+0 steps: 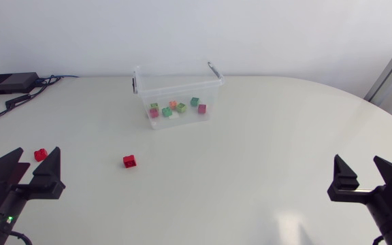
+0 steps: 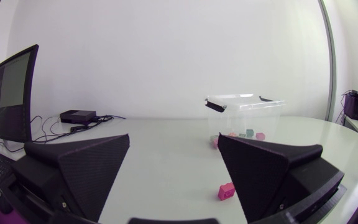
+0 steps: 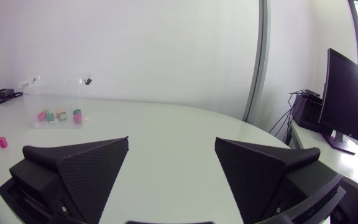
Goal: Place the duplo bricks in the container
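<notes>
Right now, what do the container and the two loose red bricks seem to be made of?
Container: probably clear glossy plastic; bricks inside show through its walls. Central red brick and left red brick: likely hard moulded plastic, uniform bright colour.

Red bricks (image 1: pixel 129 161), white table (image 1: pixel 250 156) — clear container (image 1: pixel 182 90) (pink and green bricks (image 1: pixel 167 111) inside).

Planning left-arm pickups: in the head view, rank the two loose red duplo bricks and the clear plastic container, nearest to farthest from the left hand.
1. Small red duplo brick, by the left hand's fingertips.
2. Second red brick, mid-table, to its right.
3. Clear plastic container, far middle.
</notes>
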